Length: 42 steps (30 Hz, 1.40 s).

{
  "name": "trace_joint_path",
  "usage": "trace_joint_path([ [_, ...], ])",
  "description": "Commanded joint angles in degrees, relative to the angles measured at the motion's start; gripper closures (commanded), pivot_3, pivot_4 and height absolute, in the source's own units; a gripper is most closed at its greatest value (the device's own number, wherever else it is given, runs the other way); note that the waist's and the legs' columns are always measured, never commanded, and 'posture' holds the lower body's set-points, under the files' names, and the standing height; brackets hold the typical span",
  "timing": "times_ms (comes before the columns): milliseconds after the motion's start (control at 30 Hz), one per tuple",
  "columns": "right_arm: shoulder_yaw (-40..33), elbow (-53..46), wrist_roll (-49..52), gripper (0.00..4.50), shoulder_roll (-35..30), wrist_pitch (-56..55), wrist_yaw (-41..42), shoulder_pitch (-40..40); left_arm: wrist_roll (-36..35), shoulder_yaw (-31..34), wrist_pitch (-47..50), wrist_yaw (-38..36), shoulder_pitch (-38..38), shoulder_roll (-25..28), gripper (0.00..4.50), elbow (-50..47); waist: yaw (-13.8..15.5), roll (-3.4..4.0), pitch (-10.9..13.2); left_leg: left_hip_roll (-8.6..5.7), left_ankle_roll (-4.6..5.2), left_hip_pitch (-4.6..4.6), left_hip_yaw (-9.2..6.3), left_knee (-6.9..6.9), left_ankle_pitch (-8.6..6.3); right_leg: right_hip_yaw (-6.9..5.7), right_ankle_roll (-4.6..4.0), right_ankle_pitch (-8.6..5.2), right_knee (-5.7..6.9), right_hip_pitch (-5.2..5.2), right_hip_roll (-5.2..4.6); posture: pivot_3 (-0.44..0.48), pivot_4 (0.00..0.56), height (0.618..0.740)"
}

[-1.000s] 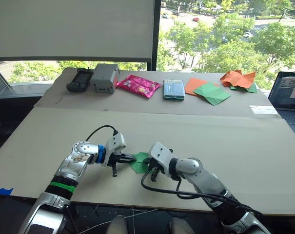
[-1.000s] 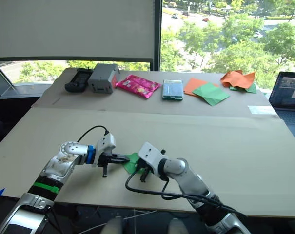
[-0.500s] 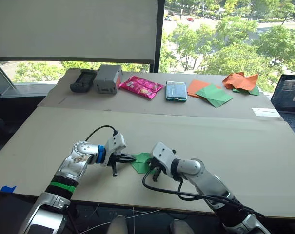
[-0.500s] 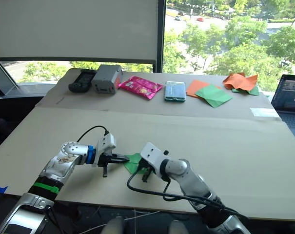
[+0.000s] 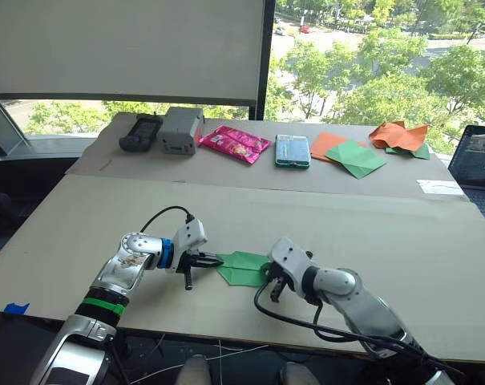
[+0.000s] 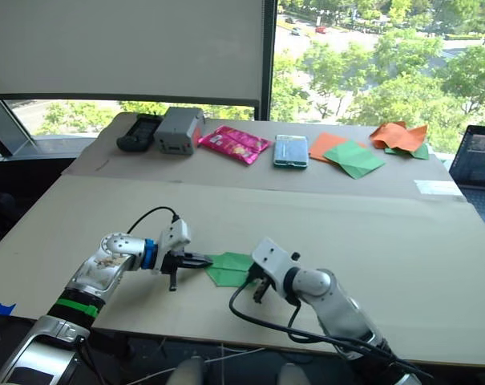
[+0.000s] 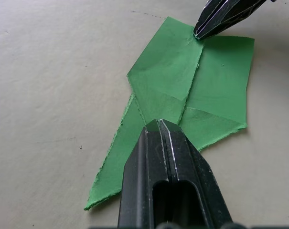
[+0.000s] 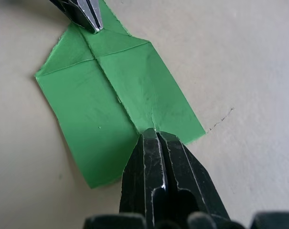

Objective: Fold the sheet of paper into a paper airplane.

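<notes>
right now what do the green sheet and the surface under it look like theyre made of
The sheet of paper: thin matte green paper, with sharp crease lines and rough, fibrous edges. The table surface: seemingly beige cardboard or paperboard, dull and faintly scuffed, with a seam between two panels; the exact material is uncertain.

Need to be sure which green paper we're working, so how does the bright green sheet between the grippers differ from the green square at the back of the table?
The sheet of paper is bright green, the green square duller. The sheet lies near the robot with the left gripper and the right gripper shut on opposite ends; the square lies untouched on orange paper. Both show creases.
</notes>
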Motion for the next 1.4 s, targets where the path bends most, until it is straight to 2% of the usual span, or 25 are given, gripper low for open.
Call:
trace_joint_path([
  [33,-0.30,1.43,-0.87,4.45,-2.22,3.17,-0.37,2.40,1.28,-0.97,-0.68,-0.22,-0.65,0.14,4.50,0.95,0.02,0.00,0.00,-0.01,0.00,-0.01,0.00,0.00,0.00,-0.01,0.00,0.00,-0.01,0.00,-0.01,0.000,0.150,0.720],
  [233,-3.51,-3.27,1.76,4.45,0.16,-0.23,-0.62,1.26,1.44,-1.04,-1.48,-0.55,-1.01,0.23,4.50,1.77,-0.07,-0.05,0.02,-0.04,0.00,-0.02,-0.01,0.00,0.00,-0.02,0.01,-0.01,-0.02,-0.03,-0.04,0.000,0.150,0.720],
  [600,-6.56,-7.60,5.29,4.45,4.61,1.07,-2.12,-1.43,1.58,-1.00,-1.82,-0.74,-1.43,0.12,4.50,2.24,-0.10,-0.08,0.05,-0.02,-0.01,-0.05,0.02,-0.02,0.00,0.00,0.01,0.00,-0.02,-0.15,-0.02,0.000,0.150,0.720],
  [633,-6.38,-7.80,5.48,4.45,4.71,1.26,-2.04,-1.51,1.57,-1.00,-1.78,-0.75,-1.49,0.09,4.50,2.26,0.06,-0.13,0.03,0.14,-0.12,-0.02,0.34,-0.02,-0.07,0.23,-0.04,0.01,0.04,-0.42,0.01,0.000,0.150,0.720],
  [700,-5.27,-8.39,5.48,4.45,4.86,1.22,-1.87,-1.41,1.59,-0.95,-1.64,-0.71,-1.44,0.01,4.50,2.08,0.23,-0.25,-0.03,0.72,-0.43,-0.03,1.64,-0.10,-0.28,0.81,-0.64,0.38,0.09,-1.29,0.08,0.000,0.150,0.720],
  [733,-4.75,-8.52,5.51,4.45,5.06,1.03,-1.93,-1.40,1.60,-0.93,-1.59,-0.73,-1.38,0.00,4.50,1.98,-0.12,-0.22,-0.06,0.73,-0.49,-0.13,1.86,-0.11,-0.39,0.99,-0.74,0.48,0.06,-1.44,0.09,0.000,0.150,0.720],
  [767,-4.43,-8.58,5.57,4.45,5.18,0.92,-2.04,-1.41,1.61,-0.91,-1.56,-0.75,-1.36,-0.01,4.50,1.92,-0.42,-0.27,-0.04,0.60,-0.44,-0.14,1.69,-0.03,-0.39,1.00,-0.55,0.54,0.03,-1.04,0.07,0.000,0.150,0.720],
  [867,-3.24,-7.48,5.19,4.45,6.16,0.45,-2.70,-2.02,1.75,-0.84,-1.45,-0.73,-1.35,-0.08,4.50,1.83,-0.75,-0.40,-0.02,0.50,-0.45,0.25,1.50,0.05,-0.39,0.99,-0.35,0.50,-0.03,-0.94,0.07,0.000,0.150,0.720],
  [1167,-0.79,-6.21,5.78,4.45,9.20,0.48,-2.81,-3.42,1.90,-0.69,-1.20,-0.72,-1.41,0.03,4.50,1.58,-0.98,-0.41,-0.01,0.48,-0.45,0.27,1.47,0.02,-0.39,0.99,-0.30,0.51,-0.01,-0.92,0.07,0.000,0.150,0.720],
  [1400,1.02,0.23,3.96,4.45,9.68,-0.43,-3.75,-3.94,1.87,-0.80,-0.93,-0.69,-1.11,0.00,4.50,1.00,-1.03,-0.42,-0.02,0.47,-0.45,0.27,1.47,0.02,-0.39,0.99,-0.29,0.51,-0.01,-0.91,0.07,0.000,0.150,0.720],
])
